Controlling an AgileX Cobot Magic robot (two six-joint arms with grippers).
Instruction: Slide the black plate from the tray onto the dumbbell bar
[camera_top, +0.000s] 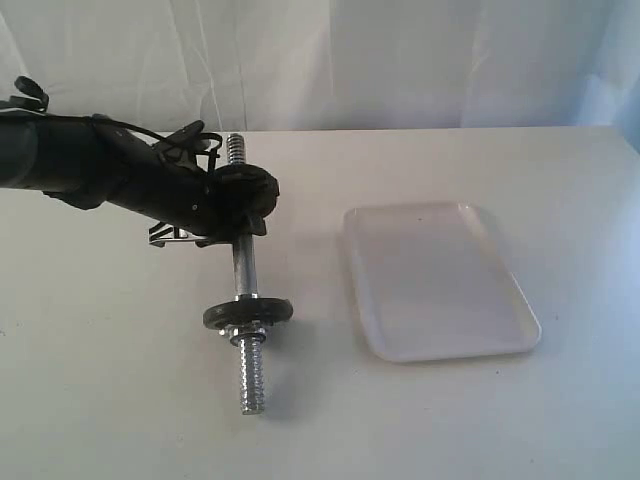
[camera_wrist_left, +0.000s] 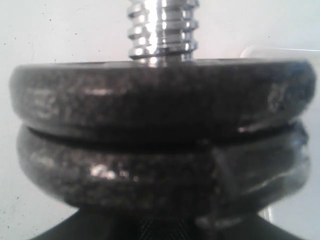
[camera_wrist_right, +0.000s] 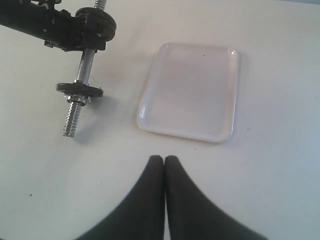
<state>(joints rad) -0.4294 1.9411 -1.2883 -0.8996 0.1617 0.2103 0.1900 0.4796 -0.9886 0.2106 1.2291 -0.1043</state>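
Note:
The chrome dumbbell bar (camera_top: 244, 265) lies on the table left of the white tray (camera_top: 455, 352), which has nothing in it. One black disc (camera_top: 248, 314) with a silver nut sits near the bar's near threaded end. At the far end, my left gripper (camera_top: 243, 198) is closed around the black plate (camera_top: 252, 186), which is threaded on the bar. Up close, that black plate (camera_wrist_left: 125, 170) rests against a second disc (camera_wrist_left: 150, 100), with the threaded end (camera_wrist_left: 162, 30) sticking out beyond. My right gripper (camera_wrist_right: 164, 159) hovers shut and empty over bare table in front of the tray (camera_wrist_right: 187, 135).
The left arm (camera_top: 90, 165) stretches in from the left edge over the table. A white cloth backdrop hangs behind the table's far edge. The near disc (camera_wrist_right: 79, 90) and bar (camera_wrist_right: 86, 62) also show in the right wrist view.

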